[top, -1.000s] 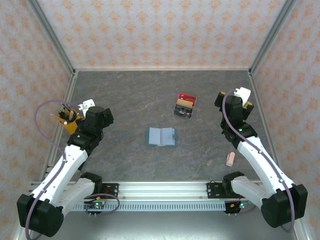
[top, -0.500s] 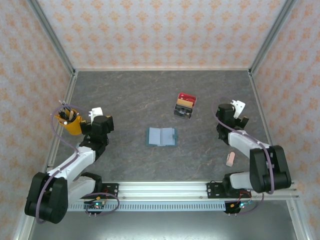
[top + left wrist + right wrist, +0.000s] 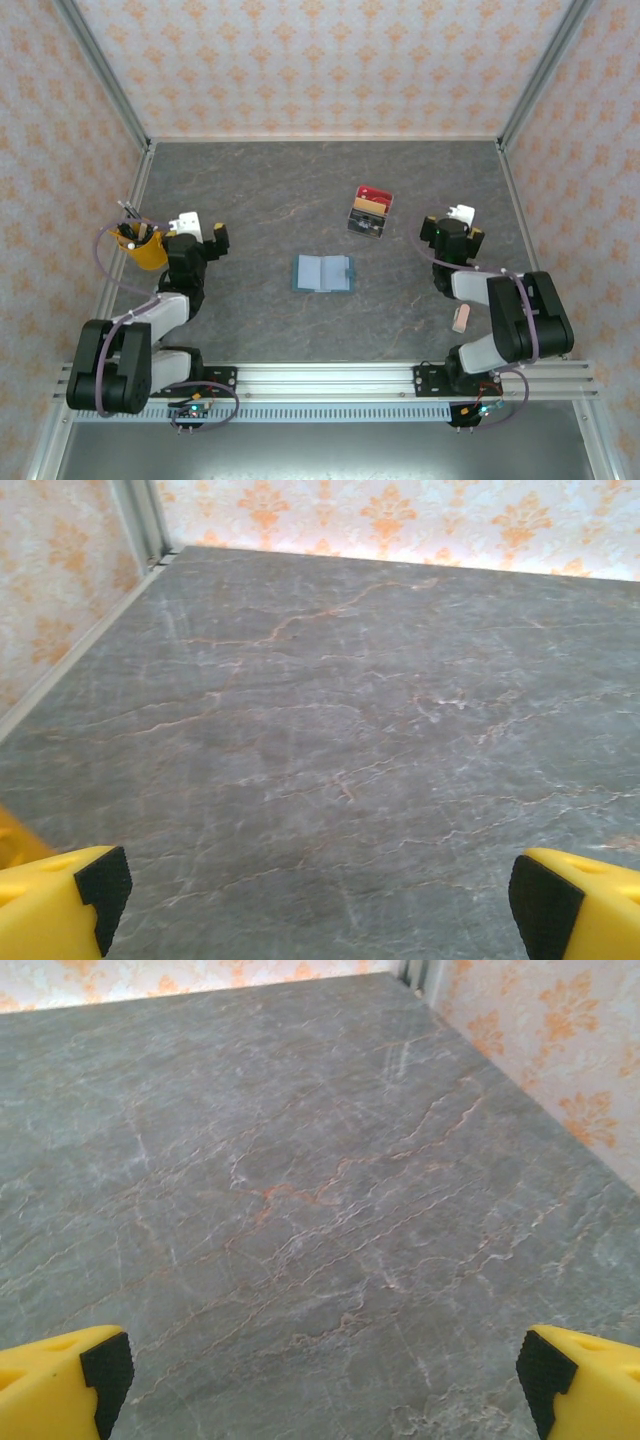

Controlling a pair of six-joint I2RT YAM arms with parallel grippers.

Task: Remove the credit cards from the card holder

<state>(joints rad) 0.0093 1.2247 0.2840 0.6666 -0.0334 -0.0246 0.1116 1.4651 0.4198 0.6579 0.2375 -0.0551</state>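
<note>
While the grey table is the widest thing in sight, the left arm and right arm come next, both folded low by the near rail; the left gripper is released, its yellow fingers spread over bare stone with nothing between them; the right gripper is released and empty in the same way; a blue booklet lies open flat at the table's middle, well apart from both, its pale inner faces up and seemingly bare; the clear card holder stands beyond it to the right; the credit cards, one red and one tan at least, appear to sit in that holder; how far the removal has got can't be told from this, nor whether any card hides in the booklet, which is too small to read, so the next move stays open.
</note>
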